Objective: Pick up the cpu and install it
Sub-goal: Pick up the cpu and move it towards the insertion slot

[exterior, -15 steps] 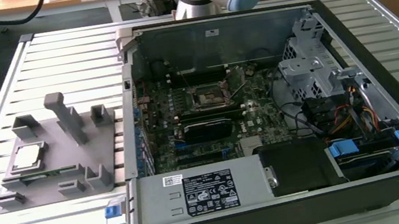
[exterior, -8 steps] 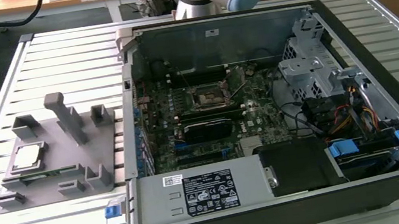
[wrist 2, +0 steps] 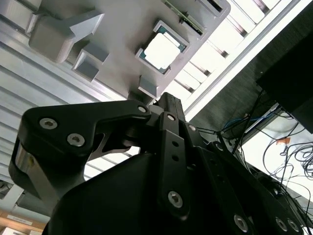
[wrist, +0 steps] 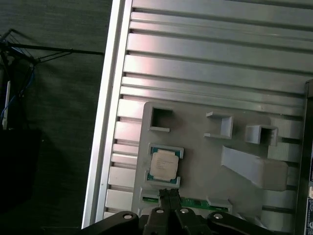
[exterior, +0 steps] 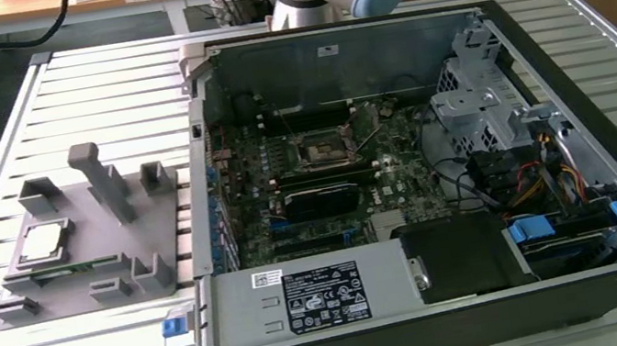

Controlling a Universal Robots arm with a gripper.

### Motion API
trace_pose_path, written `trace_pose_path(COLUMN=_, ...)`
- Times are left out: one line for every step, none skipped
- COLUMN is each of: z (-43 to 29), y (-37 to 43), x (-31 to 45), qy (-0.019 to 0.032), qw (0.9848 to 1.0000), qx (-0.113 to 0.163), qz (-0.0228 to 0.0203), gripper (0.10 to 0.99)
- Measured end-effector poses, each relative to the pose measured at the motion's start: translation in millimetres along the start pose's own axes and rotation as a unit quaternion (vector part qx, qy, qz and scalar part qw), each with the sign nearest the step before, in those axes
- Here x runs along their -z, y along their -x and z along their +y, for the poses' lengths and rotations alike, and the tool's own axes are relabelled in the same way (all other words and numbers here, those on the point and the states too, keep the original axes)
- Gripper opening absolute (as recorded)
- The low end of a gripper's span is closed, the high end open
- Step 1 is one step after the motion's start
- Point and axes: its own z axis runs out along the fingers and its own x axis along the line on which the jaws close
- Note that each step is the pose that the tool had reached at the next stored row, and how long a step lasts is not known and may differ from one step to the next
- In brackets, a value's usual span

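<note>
Gripper (wrist: 169, 192) hovers above the slatted metal table (wrist: 195, 63), black fingers pressed together, holding nothing. The small silvery square cpu (wrist: 163, 164) lies flat in a walled pocket of the grey plastic fixture (wrist: 195, 161), likely kept square for pickup, well apart from the open black computer case (exterior: 612, 209).

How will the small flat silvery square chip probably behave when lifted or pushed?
The small flat silvery square chip looks thin and rigid, so probably stiff and light. Its smooth metal top may be slippery. It sits framed by the grey plastic holder, so pushing likely will not slide it.
</note>
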Motion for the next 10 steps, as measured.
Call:
trace_pose_path(z=-0.1, y=0.1, x=-0.9, qy=0.0001, qw=1.0, qx=0.0, qz=0.0011, gripper=0.106)
trace_pose_path(z=-0.1, y=0.1, x=-1.6, qy=-0.0001, qw=1.0, qx=0.0, qz=0.0015, gripper=0.106)
trace_pose_path(z=-0.2, y=0.1, x=-2.9, qy=-0.0002, qw=1.0, qx=0.0, qz=0.0017, gripper=0.106)
trace_pose_path(z=-0.6, y=0.1, x=-4.3, qy=-0.0002, qw=1.0, qx=0.0, qz=0.0017, gripper=0.106)
trace_pose_path(z=-0.7, y=0.1, x=-5.6, qy=-0.0002, qw=1.0, qx=0.0, qz=0.0017, gripper=0.106)
trace_pose_path(z=-1.0, y=0.1, x=-7.4, qy=-0.0002, qw=1.0, qx=0.0, qz=0.0017, gripper=0.106)
trace_pose_path(z=-1.2, y=0.2, x=-9.2, qy=-0.0001, qw=1.0, qx=0.0, qz=0.0017, gripper=0.106)
trace_pose_path(z=-1.5, y=0.2, x=-10.9, qy=-0.0002, qw=1.0, qx=0.0, qz=0.0017, gripper=0.106)
trace_pose_path(z=-1.9, y=0.3, x=-12.8, qy=-0.0002, qw=1.0, qx=0.0, qz=0.0017, gripper=0.106)
trace_pose_path(z=-3.0, y=0.2, x=-14.4, qy=-0.0002, qw=1.0, qx=0.001, qz=0.0017, gripper=0.106)
